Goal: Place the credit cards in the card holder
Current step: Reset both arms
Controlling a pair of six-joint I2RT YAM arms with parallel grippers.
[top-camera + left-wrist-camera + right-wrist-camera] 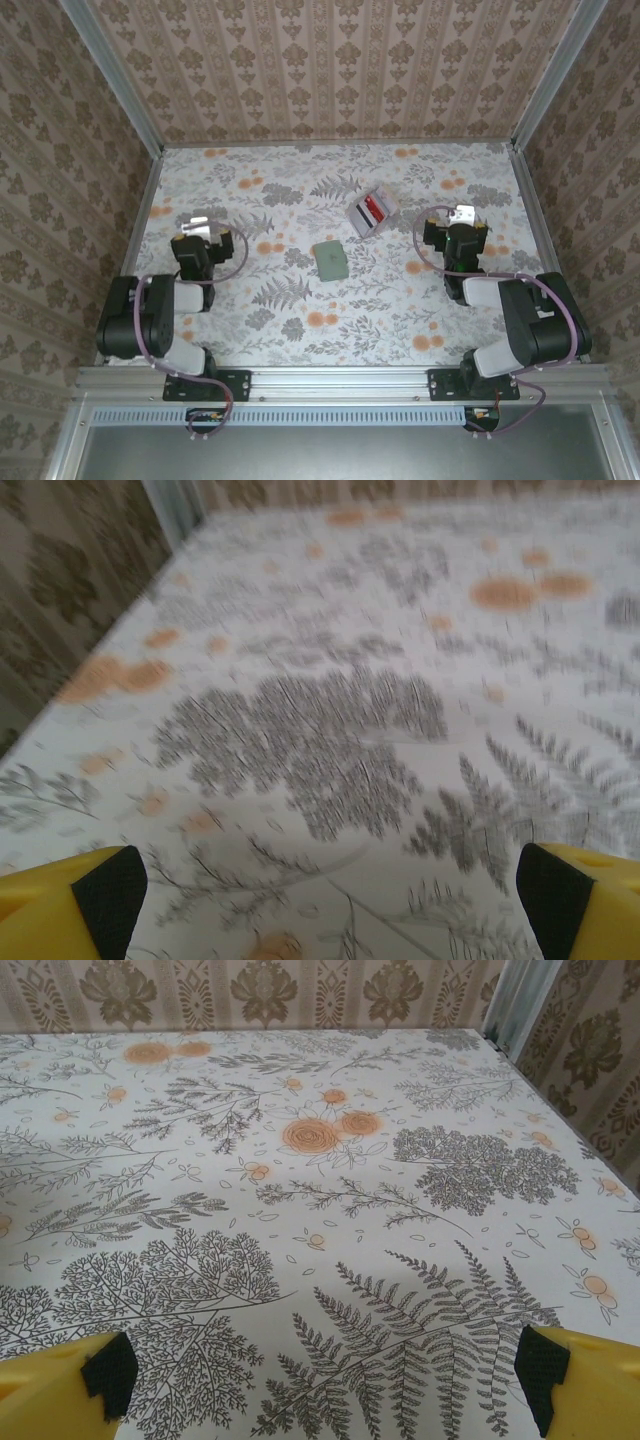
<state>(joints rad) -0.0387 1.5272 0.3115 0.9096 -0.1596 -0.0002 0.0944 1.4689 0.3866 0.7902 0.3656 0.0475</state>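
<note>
1. The table (pixel 290 330) wore a pale cover printed with grey ferns and orange flowers.
2. A grey-green wallet (pixel 330 260) lay flat near its middle.
3. Red and white cards (pixel 371 212) lay just beyond the wallet, not touching it.

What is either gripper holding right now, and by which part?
Nothing. The left gripper and right gripper are open and empty; the credit cards and card holder lie clear of both.

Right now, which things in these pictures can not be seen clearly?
- Cards, top view: too small to count; red and pale ones lie close together.
- Wallet, top view: too small to tell open from folded.
- Table, left wrist view: pattern blurred.
- Left gripper and right gripper, wrist views: fingers cut off by the bottom edge.
</note>
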